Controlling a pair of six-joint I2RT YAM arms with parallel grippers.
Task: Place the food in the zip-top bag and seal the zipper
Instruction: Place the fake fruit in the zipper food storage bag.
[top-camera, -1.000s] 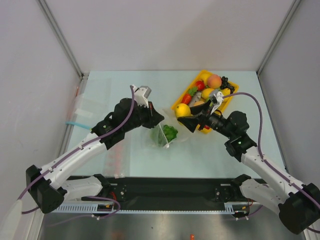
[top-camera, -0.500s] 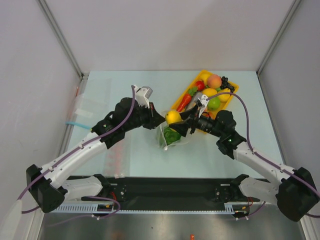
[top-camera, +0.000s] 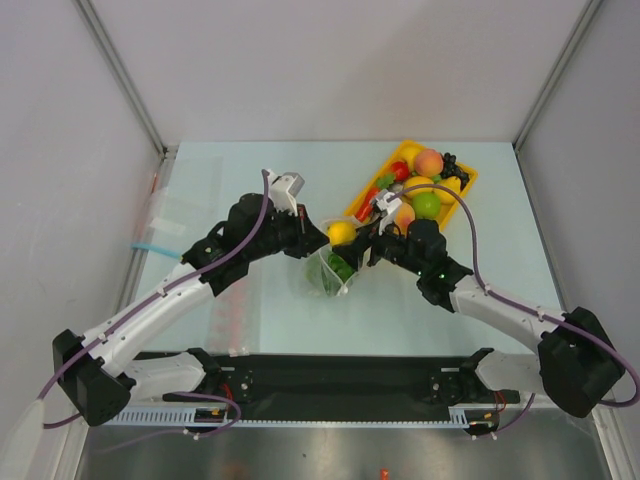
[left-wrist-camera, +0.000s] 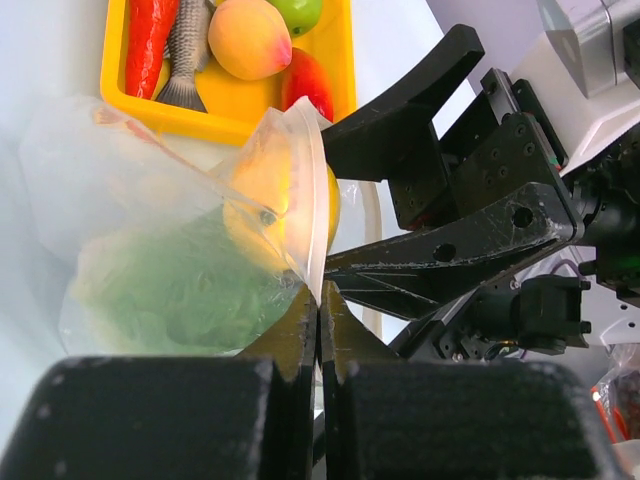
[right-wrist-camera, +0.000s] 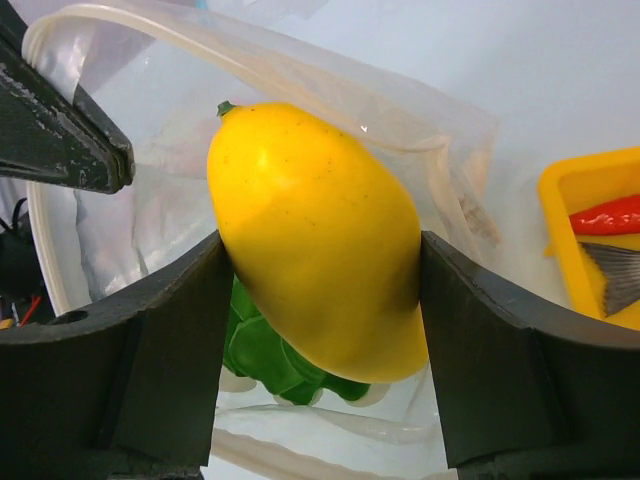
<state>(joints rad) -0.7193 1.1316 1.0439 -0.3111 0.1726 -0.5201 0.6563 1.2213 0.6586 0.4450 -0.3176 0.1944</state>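
Left pincer (left-wrist-camera: 318, 300): closed flat on the mouth edge of the clear soft plastic zip-top bag (left-wrist-camera: 150, 220), at the centre of the overhead view.
Right pincer (right-wrist-camera: 320, 300): jaws wide, clamped on the yellow lemon-shaped toy fruit (right-wrist-camera: 315, 230), which hangs just inside the bag's mouth.
Bag contents: the green leafy toy lettuce (right-wrist-camera: 262, 352) lies inside.
Bag support: the bag rests on the pale green worktop (top-camera: 230, 180).
Remaining food: other pieces sit in the yellow plastic tray (left-wrist-camera: 345, 50), upper right of the overhead view.
Risk, release: the fruit looks nearly as wide as the opening. Dropped off-centre, it may strike the whitish zipper strip (left-wrist-camera: 320, 180) and roll onto the worktop.
Risk, push: pressing on the rim may pull the thin film out of the left pincer and collapse the mouth.
Risk, snag: right fingers inside the mouth may catch the film and drag the bag on withdrawal.
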